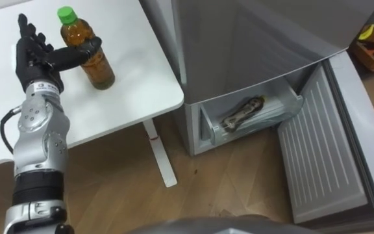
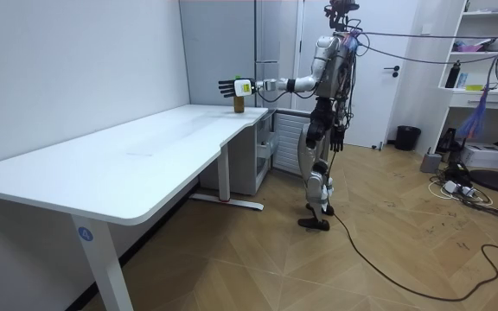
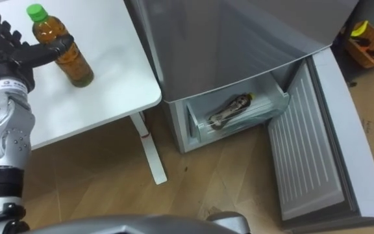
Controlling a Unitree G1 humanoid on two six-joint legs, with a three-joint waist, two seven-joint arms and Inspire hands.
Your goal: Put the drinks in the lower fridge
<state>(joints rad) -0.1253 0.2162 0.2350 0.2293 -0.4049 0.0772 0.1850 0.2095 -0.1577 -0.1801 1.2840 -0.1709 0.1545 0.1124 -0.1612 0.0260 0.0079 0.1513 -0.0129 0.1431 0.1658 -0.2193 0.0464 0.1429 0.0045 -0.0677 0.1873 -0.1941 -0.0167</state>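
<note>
Left hand is spread wide, thumb laid across the green-capped amber plastic tea bottle, upright on the white table just left of the grey fridge. Nothing curls round it yet, so a push from that thumb could tip it over, fridge-side!

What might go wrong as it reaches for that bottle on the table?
The left robot hand seems to have only its thumb against the bottle, with its fingers straight, so it may tip the tall bottle instead of gripping it. The open fridge drawer already holds a lying bottle, but there is room for another beside it.
</note>
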